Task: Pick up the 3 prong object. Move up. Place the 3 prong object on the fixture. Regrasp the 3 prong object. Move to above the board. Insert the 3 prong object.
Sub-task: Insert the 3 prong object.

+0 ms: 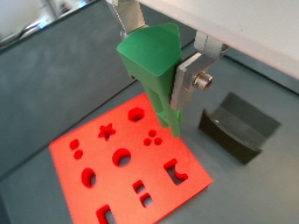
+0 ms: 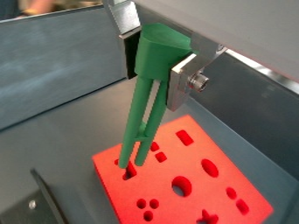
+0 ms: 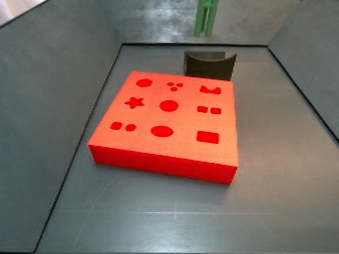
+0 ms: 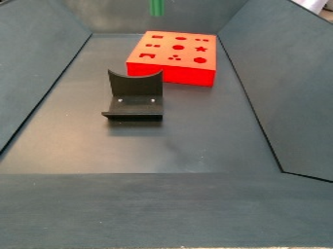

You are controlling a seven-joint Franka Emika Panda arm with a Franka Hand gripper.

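The gripper (image 1: 162, 54) is pinching the 3 prong object (image 1: 156, 66) — its silver fingers (image 1: 187, 77) press on the green piece's broad upper end, and the thin prongs hang downward; in both wrist views (image 2: 149, 96) the piece is held in the air over the board (image 1: 131, 163), with its prong tips above the red top and not in any cut-out. In a side view only the lower green part (image 3: 205, 17) shows at the upper edge, above the fixture (image 3: 209, 64); the gripper itself is out of frame there. The fixture stands empty on the grey worktop (image 3: 153, 213) — close beside the board (image 3: 169, 116) in that view.
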